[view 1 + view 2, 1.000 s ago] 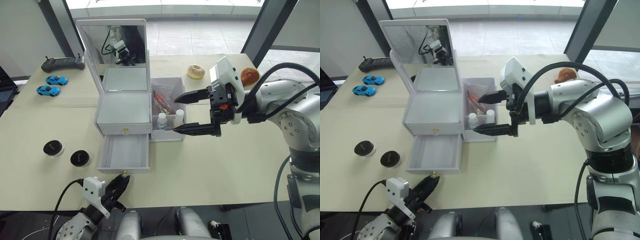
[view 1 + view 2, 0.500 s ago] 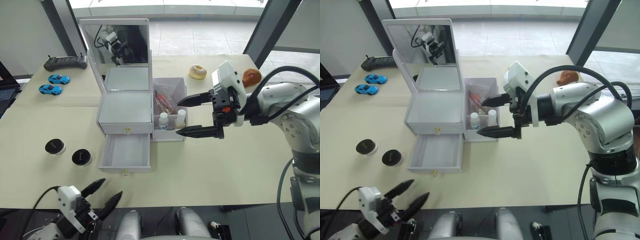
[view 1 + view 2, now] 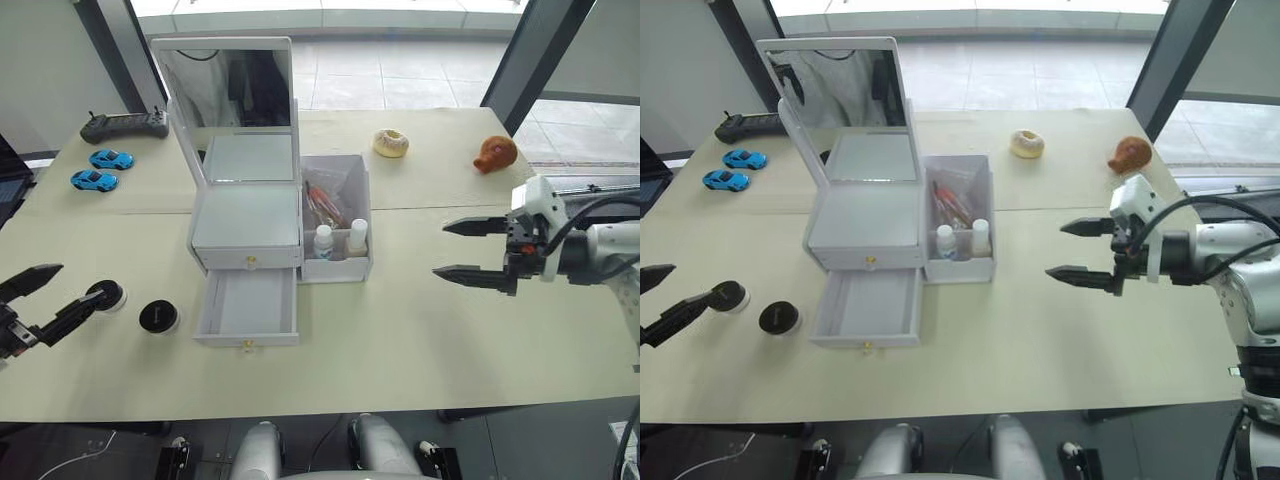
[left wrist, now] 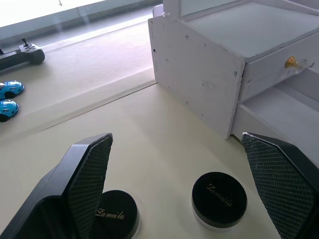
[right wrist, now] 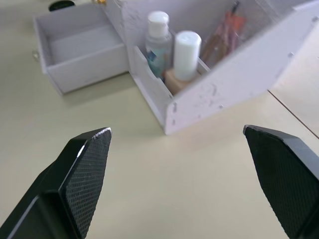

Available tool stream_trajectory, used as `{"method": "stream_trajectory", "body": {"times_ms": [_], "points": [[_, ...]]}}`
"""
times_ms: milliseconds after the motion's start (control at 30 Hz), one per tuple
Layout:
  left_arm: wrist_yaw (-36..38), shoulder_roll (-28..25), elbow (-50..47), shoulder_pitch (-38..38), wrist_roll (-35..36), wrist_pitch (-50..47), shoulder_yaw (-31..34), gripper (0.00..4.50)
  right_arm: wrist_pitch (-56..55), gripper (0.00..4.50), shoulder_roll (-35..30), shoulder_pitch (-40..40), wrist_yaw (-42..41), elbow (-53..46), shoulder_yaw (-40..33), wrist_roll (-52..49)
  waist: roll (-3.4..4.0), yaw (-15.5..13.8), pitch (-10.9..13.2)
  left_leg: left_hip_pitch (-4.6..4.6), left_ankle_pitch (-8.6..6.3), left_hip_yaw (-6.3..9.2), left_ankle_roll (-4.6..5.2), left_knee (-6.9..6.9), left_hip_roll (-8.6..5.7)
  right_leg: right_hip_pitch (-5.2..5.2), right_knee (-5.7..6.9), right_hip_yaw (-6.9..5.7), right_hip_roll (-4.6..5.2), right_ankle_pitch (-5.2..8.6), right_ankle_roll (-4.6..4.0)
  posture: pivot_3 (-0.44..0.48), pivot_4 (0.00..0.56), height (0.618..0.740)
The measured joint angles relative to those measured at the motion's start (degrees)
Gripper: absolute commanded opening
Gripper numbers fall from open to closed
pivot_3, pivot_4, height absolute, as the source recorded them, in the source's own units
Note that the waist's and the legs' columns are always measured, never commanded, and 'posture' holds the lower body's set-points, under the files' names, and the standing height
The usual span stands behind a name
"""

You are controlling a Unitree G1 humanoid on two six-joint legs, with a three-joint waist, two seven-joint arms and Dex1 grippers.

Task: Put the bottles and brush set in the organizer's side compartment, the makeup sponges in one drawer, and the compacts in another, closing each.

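The white organizer (image 3: 247, 225) with its mirror (image 3: 230, 85) stands mid-table. Its lower drawer (image 3: 248, 305) is pulled out and empty; the upper one is shut. In the side compartment (image 3: 340, 262) stand both bottles (image 5: 158, 40) (image 5: 185, 55) beside the brush set (image 3: 325, 200). Two black-topped compacts (image 3: 108, 294) (image 3: 158, 316) sit on the table left of the drawer. My left gripper (image 3: 82, 283) is open right beside the farther-left compact. My right gripper (image 3: 440, 249) hangs open, well right of the compartment. The makeup sponges are out of view.
A black remote controller (image 3: 125, 125) and two blue toy cars (image 3: 110, 158) (image 3: 95, 180) lie at the far left. A donut (image 3: 391, 143) and a brown lump (image 3: 497, 154) lie at the back right. The table's front edge runs just below the open drawer.
My left gripper has opened and swung from in front of the open drawer out to the left, by the compacts. My right gripper has drawn back to the right, away from the side compartment, staying open.
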State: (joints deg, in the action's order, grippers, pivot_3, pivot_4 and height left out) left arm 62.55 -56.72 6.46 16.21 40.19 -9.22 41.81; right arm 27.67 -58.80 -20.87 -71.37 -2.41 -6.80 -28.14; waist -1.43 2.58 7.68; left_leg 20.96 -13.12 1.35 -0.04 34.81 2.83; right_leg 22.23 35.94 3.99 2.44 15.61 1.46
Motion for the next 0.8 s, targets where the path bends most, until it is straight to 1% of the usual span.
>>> {"method": "stream_trajectory", "body": {"times_ms": [67,100,167,267,300,400,500,533,600,633,700,733,800], "points": [[2.28,-2.95,4.43,-2.04,-1.39,-0.82,-0.01,4.46,-1.85,4.50,-1.46,2.29,-1.36,2.63,-1.95,0.57,0.01,-0.08,0.01,-0.01,0.00,0.00,0.00,0.00,0.00,0.00,0.00,-0.01,0.00,0.01,0.00,0.000,0.150,0.740],[3.21,-4.34,6.38,-3.35,-1.98,-1.03,0.02,4.46,-2.96,4.50,-2.05,3.55,-1.94,3.90,-2.96,1.08,0.01,-0.13,0.01,-0.02,0.00,0.00,0.00,0.00,0.00,0.00,0.00,-0.01,0.00,0.11,-0.14,0.000,0.150,0.740],[4.23,-6.03,8.65,-5.25,-2.71,-1.04,0.44,4.46,-5.18,4.50,-3.01,5.21,-2.77,6.06,-3.96,2.23,0.01,-0.14,0.01,-0.06,0.00,-0.03,0.00,0.00,0.01,-0.03,0.00,0.00,0.03,0.21,-0.28,0.000,0.150,0.740],[5.68,-6.64,10.54,-7.42,-4.09,-1.04,0.33,4.46,-8.07,4.50,-3.06,5.91,-3.73,8.64,-4.25,3.40,0.08,0.09,0.03,-0.11,0.00,-0.09,0.00,-0.04,0.01,-0.03,0.04,0.06,0.02,0.14,-0.16,0.000,0.150,0.740],[5.99,-6.63,10.90,-7.72,-4.50,-1.04,-0.16,4.46,-8.69,4.50,-3.06,5.90,-3.94,9.26,-4.24,3.69,0.12,0.12,0.04,-0.12,0.00,-0.09,0.00,-0.06,0.02,-0.02,0.07,0.06,0.02,0.02,0.03,0.000,0.150,0.740],[6.10,-6.29,11.34,-8.69,-6.32,-0.98,-0.66,4.46,-8.75,4.50,-2.63,4.81,-3.89,9.39,-4.23,3.71,0.14,0.09,0.05,-0.14,0.00,-0.08,0.00,-0.07,0.04,-0.01,0.12,0.06,-0.02,0.02,0.03,0.000,0.150,0.740],[5.49,-5.33,10.12,-8.68,-7.33,-1.13,-0.77,4.46,-5.09,4.50,-0.44,-0.54,-2.90,6.19,-3.65,1.32,0.17,0.29,0.06,-0.15,0.00,-0.10,-0.01,-0.06,0.04,-0.01,0.14,0.11,-0.02,0.00,0.02,0.000,0.150,0.740],[5.24,-4.77,9.09,-8.55,-7.36,-1.42,-0.67,4.46,-3.08,4.50,-0.52,-2.52,-3.17,3.67,-2.55,0.19,0.20,0.21,0.08,-0.14,0.00,-0.08,-0.01,-0.07,0.05,-0.01,0.15,0.10,-0.02,-0.01,0.00,0.000,0.150,0.740],[3.89,-3.45,6.15,-7.11,-7.22,-4.00,0.05,4.46,2.90,4.50,-2.81,-6.70,-4.87,-1.27,1.82,-0.81,0.25,0.01,0.12,-0.14,0.00,-0.07,-0.01,-0.08,0.08,0.00,0.13,0.07,0.00,-0.08,-0.14,0.000,0.150,0.740],[3.29,-2.82,4.78,-5.72,-7.20,-5.21,0.81,4.46,5.10,4.50,-2.92,-8.65,-5.20,-2.75,3.46,-1.28,0.19,-0.05,0.10,-0.14,0.00,-0.06,-0.01,-0.08,0.10,0.00,0.11,0.03,0.00,-0.07,-0.17,0.000,0.150,0.740],[1.35,0.20,0.12,-0.13,-7.58,-7.55,3.08,4.46,10.45,4.50,-0.42,-15.44,-4.50,-5.04,6.54,-2.80,0.13,0.51,0.08,-0.15,-0.01,-0.13,-0.02,-0.09,0.12,0.02,0.10,0.10,0.08,-0.10,-0.19,0.000,0.150,0.740],[0.69,1.22,-1.48,1.22,-7.80,-8.38,3.25,4.46,11.67,4.50,0.32,-17.14,-4.44,-5.82,7.04,-3.61,0.13,0.44,0.09,-0.13,-0.01,-0.10,-0.02,-0.08,0.11,0.01,0.11,0.06,0.10,-0.10,-0.19,0.000,0.150,0.740],[-3.12,5.16,-7.17,5.31,-8.07,-11.76,4.86,4.46,12.88,4.50,1.42,-20.95,-5.72,-8.09,8.86,-5.00,0.11,0.07,0.09,-0.13,-0.01,-0.05,-0.02,-0.08,0.12,0.01,0.09,-0.02,0.10,-0.10,-0.20,0.000,0.150,0.740]]}}
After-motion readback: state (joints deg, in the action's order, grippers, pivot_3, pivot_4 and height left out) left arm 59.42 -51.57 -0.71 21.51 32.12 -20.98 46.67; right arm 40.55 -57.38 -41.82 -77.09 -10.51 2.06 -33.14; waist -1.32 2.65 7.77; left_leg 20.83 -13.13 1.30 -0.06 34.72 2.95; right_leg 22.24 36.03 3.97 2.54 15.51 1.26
